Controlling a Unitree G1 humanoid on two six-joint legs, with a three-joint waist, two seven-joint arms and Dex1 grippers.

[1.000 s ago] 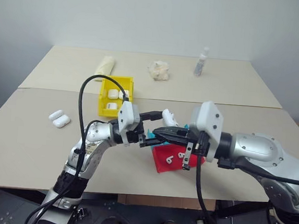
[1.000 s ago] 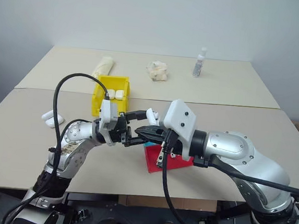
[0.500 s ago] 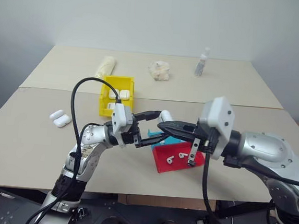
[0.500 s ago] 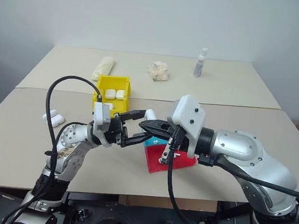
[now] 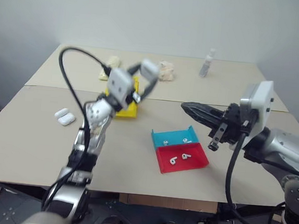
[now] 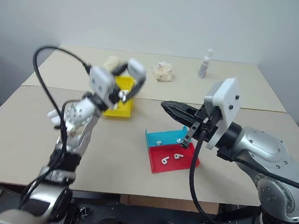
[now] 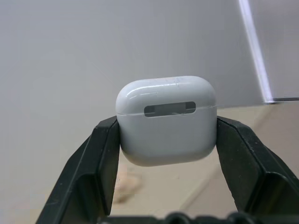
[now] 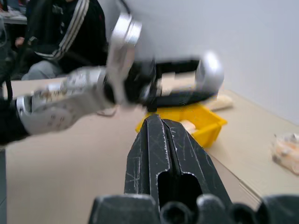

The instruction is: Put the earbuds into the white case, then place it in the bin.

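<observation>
Left gripper (image 7: 166,140) clamped on the white case (image 7: 166,119), one black finger on each short side, lid seam running level between them. Held aloft above the far end of the bin (image 5: 123,105), clear of its yellow walls, not yet lowered in. Lid looks shut, seam tight all round.

Glossy shell, rounded corners, hard plastic: looks light but slick, likely to squirt out of a pinch if squeezed off-centre. Grip sits on the lower body below the seam, probably the safest hold, since pressing on the lid half could pop the hinge. Stiff enough to take firm pressure; a short drop into the bin should do no harm, judging by the others already lying there.

Inside the bin, more white cases (image 6: 123,93) resting on the floor of it. To the left of the bin, well apart, a pair of spare cases (image 5: 65,117) on the table (image 5: 31,143).

Right gripper (image 5: 184,106) pressed fully together, holding nothing, hovering well to the right of the bin. Below it, the blue-and-red tray (image 5: 164,139), also to the right of the bin, with loose earbuds (image 5: 179,157) scattered in both halves. Tiny, glossy, stemmed: fiddly things, best pinched across the stem.

Beyond the bin, a crumpled wad (image 5: 166,71) and a small bottle (image 5: 207,64).
</observation>
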